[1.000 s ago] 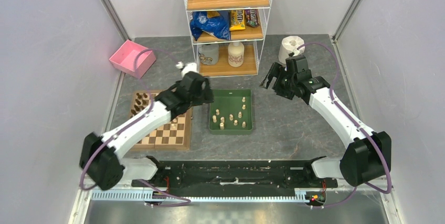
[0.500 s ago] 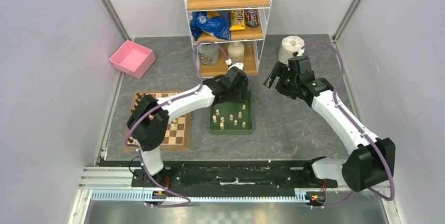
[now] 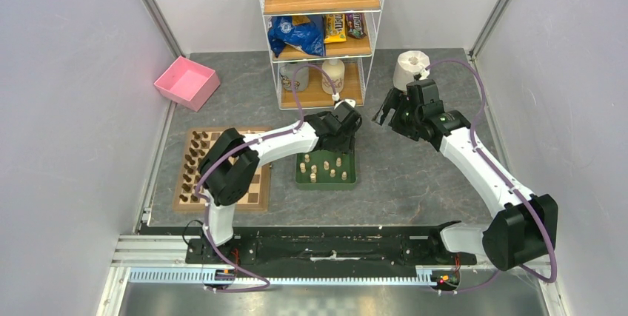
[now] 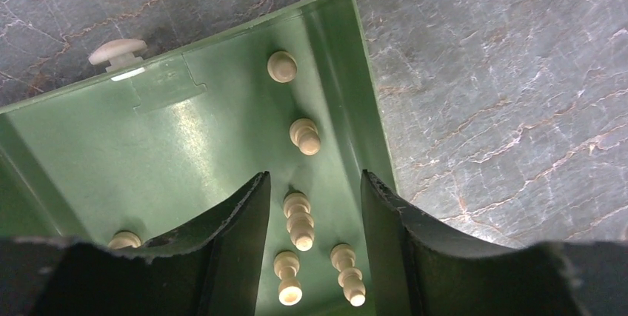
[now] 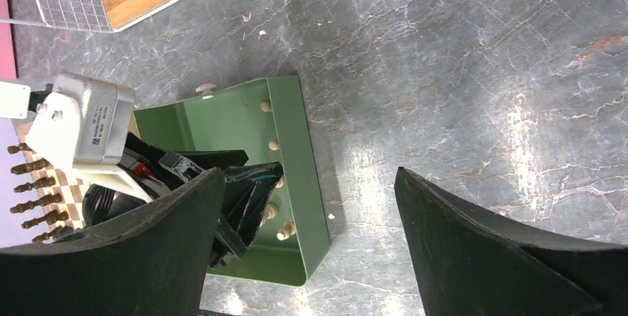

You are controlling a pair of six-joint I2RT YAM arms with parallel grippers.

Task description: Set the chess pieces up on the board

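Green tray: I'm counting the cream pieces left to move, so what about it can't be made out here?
- Top external: the left gripper covers the green tray's far end; pieces beneath are hidden.
- Left wrist: its jaws cut off the tray's near part; one cream piece shows only half.
- Right wrist: the left gripper blocks much of the tray floor.
- Piece types: too small in top external.

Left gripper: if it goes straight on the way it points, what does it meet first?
The left gripper would likely meet the pale chess piece between its open fingers, then the floor of the green tray; depth is unclear.
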